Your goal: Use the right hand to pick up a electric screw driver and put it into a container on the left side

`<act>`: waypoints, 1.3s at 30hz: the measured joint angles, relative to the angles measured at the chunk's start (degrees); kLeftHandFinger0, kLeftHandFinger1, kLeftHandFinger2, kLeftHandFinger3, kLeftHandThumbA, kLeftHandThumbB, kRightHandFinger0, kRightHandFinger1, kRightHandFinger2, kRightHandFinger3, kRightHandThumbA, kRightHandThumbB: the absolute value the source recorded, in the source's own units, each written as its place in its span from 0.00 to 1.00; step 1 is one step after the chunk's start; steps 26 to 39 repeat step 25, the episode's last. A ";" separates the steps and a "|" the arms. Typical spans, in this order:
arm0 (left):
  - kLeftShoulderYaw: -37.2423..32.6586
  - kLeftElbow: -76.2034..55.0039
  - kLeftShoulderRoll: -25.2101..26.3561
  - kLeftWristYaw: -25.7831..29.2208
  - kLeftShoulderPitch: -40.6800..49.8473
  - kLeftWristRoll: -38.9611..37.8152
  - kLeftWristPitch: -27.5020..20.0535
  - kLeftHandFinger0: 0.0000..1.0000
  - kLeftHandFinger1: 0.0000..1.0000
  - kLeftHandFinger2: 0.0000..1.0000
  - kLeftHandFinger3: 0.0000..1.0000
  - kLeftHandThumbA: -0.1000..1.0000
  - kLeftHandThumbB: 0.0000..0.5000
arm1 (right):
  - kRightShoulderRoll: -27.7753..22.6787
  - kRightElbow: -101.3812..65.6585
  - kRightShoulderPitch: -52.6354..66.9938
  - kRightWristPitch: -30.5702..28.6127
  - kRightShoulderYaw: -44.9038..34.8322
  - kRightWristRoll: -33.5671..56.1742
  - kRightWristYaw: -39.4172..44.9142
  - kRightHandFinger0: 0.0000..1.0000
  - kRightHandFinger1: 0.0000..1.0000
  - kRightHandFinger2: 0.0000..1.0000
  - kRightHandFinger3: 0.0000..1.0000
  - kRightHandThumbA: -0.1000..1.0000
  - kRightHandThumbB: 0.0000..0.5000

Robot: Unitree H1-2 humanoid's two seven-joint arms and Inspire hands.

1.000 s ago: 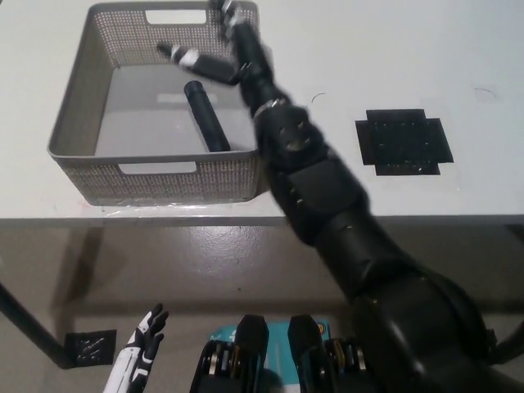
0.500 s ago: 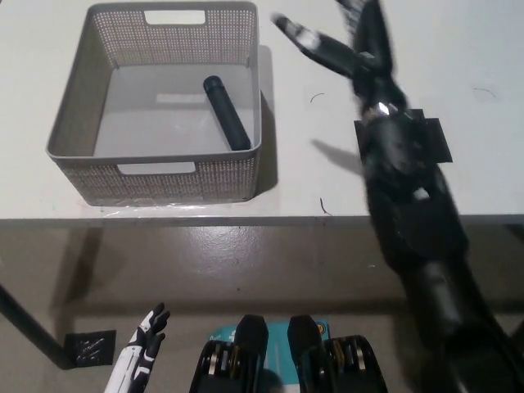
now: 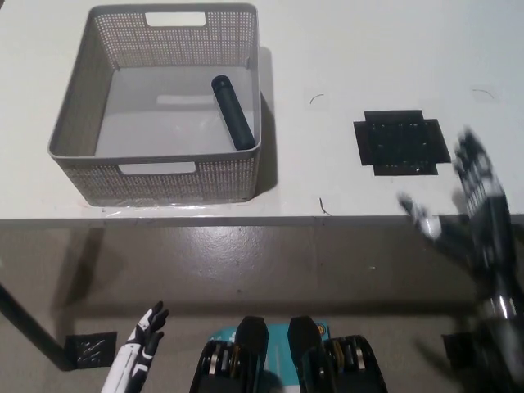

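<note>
The black electric screwdriver [image 3: 232, 111] lies inside the grey mesh container [image 3: 72, 123] at the table's left, against its right wall. My black right hand [image 3: 475, 205] is far from it at the right, over the table's front edge, open with fingers spread and holding nothing. My white left hand [image 3: 139, 348] rests low at the bottom left, below the table, fingers apart and empty.
A black square mat [image 3: 402, 142] lies on the white table [image 3: 344, 49] to the right of the container. The table's front edge runs across the middle of the view, with floor below it.
My right arm has pulled back from over the container, swinging right and down to the table's front edge. The screwdriver stays in the container, now settled against the right wall.
</note>
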 measured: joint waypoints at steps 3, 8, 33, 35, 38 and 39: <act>0.17 0.03 0.53 -0.08 -0.35 -0.59 0.00 1.00 1.00 1.00 1.00 1.00 0.34 | -0.25 0.90 3.76 -1.27 0.28 0.27 1.02 1.00 1.00 1.00 1.00 0.92 0.49; 0.09 0.62 0.56 -0.40 -0.42 -1.19 -0.03 1.00 1.00 1.00 1.00 1.00 0.33 | -0.14 4.72 5.23 -3.55 0.33 0.28 1.81 1.00 1.00 1.00 1.00 0.88 0.45; 0.49 2.34 0.47 -0.32 0.56 -1.41 -0.13 1.00 1.00 1.00 1.00 1.00 0.36 | 1.07 25.24 6.72 -11.75 0.53 0.35 2.67 0.88 1.00 1.00 1.00 0.77 0.44; 0.49 2.34 0.47 -0.32 0.56 -1.41 -0.13 1.00 1.00 1.00 1.00 1.00 0.36 | 1.07 25.24 6.72 -11.75 0.53 0.35 2.67 0.88 1.00 1.00 1.00 0.77 0.44; 0.49 2.34 0.47 -0.32 0.56 -1.41 -0.13 1.00 1.00 1.00 1.00 1.00 0.36 | 1.07 25.24 6.72 -11.75 0.53 0.35 2.67 0.88 1.00 1.00 1.00 0.77 0.44; 0.49 2.34 0.47 -0.32 0.56 -1.41 -0.13 1.00 1.00 1.00 1.00 1.00 0.36 | 1.07 25.24 6.72 -11.75 0.53 0.35 2.67 0.88 1.00 1.00 1.00 0.77 0.44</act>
